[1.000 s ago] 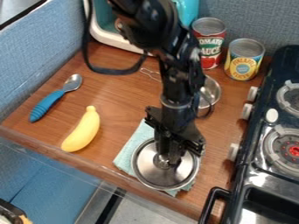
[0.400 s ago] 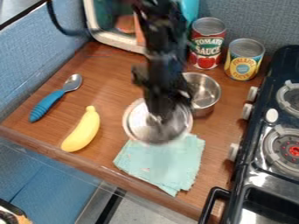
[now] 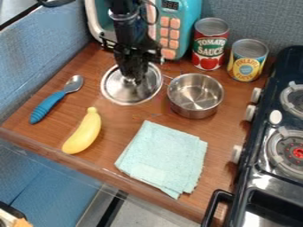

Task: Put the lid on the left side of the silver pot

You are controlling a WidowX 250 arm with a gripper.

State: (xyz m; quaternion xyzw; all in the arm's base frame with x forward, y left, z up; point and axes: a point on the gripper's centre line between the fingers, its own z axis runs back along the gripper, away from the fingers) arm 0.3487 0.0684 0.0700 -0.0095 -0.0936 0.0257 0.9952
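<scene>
The claw pinches the silver lid by its knob, at the left of the silver pot. The pot sits upright and uncovered on the wooden table, behind the folded cloth.

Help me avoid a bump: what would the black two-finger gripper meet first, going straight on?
Beyond the round silver lid held by the gripper, likely the brown wooden counter; whether they already touch is unclear.
</scene>
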